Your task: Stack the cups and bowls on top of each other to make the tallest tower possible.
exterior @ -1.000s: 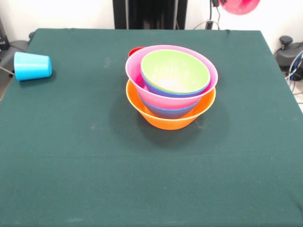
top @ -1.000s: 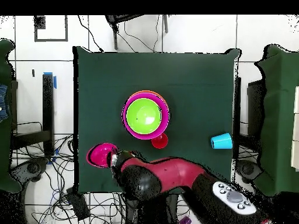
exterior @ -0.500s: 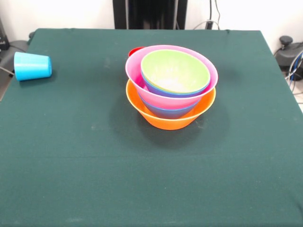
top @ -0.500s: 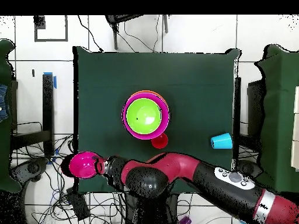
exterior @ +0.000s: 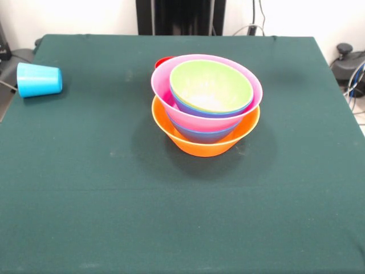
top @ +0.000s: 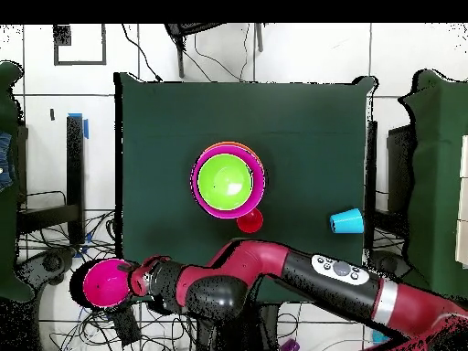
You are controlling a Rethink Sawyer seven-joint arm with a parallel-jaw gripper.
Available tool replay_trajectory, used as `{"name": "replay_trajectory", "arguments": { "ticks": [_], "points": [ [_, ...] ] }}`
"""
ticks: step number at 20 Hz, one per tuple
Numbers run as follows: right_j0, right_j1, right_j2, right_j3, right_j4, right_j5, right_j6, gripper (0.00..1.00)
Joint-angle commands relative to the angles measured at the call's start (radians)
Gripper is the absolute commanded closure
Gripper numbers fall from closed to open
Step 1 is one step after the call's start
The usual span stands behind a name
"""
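Bowls are sitting nested at the middle of the green table [exterior: 85,188] in the front view: the tower [exterior: 206,105] is resting on the orange bowl [exterior: 199,142], with a blue one, the pink bowl [exterior: 171,94] and a purple one above it, and the lime green bowl [exterior: 211,85] lying on top. A red rim [exterior: 162,60] is peeking out behind the pink bowl. The light blue cup [exterior: 39,79] is lying on its side near the table's left edge. From overhead, the arm [top: 302,274] is reaching off the table's corner, ending at a pink bowl-like thing [top: 108,281]; the gripper is closed, holding it. The red piece [top: 249,220] is sitting just beside the tower [top: 228,179], the cup [top: 346,221] well apart.
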Motion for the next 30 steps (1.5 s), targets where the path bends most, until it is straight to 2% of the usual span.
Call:
{"name": "replay_trajectory", "arguments": {
  "ticks": [1,3,8,15,21,26,30],
  "points": [
    [-0.004,0.26,-0.036,-0.162,-0.104,0.241,-0.359,1.0],
    [-0.009,0.336,-0.12,-0.227,-0.147,0.285,-0.435,1.0],
    [-0.04,0.431,-0.211,-0.322,-0.199,0.349,-0.545,1.0],
    [-0.068,0.507,-0.271,-0.424,-0.147,0.466,-0.639,1.0],
    [-0.08,0.567,-0.336,-0.507,-0.117,0.505,-0.683,1.0],
    [-0.122,0.655,-0.365,-0.582,-0.119,0.547,-0.836,1.0],
    [-0.147,0.707,-0.373,-0.62,-0.115,0.569,-0.922,1.0]
  ]
}}
